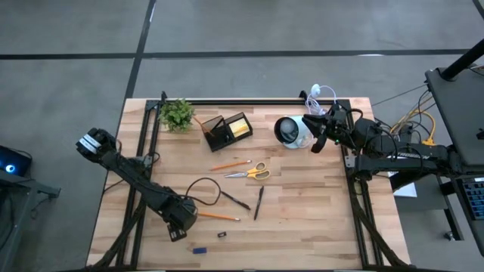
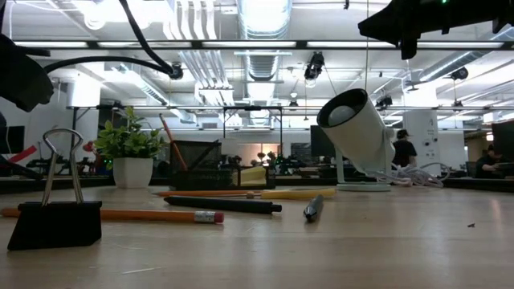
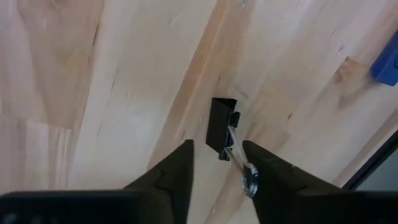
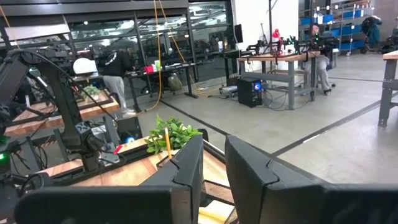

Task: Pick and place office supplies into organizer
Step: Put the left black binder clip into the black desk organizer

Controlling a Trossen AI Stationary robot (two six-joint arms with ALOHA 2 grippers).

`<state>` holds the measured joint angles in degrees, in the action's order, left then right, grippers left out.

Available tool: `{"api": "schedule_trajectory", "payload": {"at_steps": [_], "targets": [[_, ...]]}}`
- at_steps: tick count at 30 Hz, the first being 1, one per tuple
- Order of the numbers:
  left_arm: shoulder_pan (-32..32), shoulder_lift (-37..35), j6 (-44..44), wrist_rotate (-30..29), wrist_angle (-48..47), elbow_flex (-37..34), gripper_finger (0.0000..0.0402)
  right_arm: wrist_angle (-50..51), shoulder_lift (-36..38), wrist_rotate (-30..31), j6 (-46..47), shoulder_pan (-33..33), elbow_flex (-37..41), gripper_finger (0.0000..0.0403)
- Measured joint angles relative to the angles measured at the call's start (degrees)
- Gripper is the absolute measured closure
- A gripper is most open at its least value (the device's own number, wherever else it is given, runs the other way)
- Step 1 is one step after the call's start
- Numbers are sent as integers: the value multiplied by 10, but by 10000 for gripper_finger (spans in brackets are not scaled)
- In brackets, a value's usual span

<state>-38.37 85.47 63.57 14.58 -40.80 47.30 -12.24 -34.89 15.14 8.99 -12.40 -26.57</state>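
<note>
Left wrist view puts the left pincer (image 3: 217, 163) right over a black binder clip (image 3: 221, 124) on the tabletop (image 3: 93, 93), fingers parted either side of its wire handle, nothing gripped yet; the risk is they catch only that thin wire and the clip swings or squirts away; a blue bit (image 3: 387, 62) lies near. The organizer (image 1: 227, 130) sits well apart, beside the plant (image 1: 176, 113). Right pincer (image 4: 214, 165) waits near the white lamp (image 1: 291, 130), fingers narrowly apart, empty.
</note>
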Motion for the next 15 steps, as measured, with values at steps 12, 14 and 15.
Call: {"api": "schedule_trajectory", "payload": {"at_steps": [12, 14, 15], "targets": [[0, 0, 0, 0, 2, -1, 397, 0, 0, 0, 0, 0, 0, 344], [0, -1, -1, 3, 2, -1, 399, 0, 0, 0, 0, 0, 0, 344], [0, -2, -9, 9, 2, -1, 399, 0, 0, 0, 0, 0, 0, 344]]}}
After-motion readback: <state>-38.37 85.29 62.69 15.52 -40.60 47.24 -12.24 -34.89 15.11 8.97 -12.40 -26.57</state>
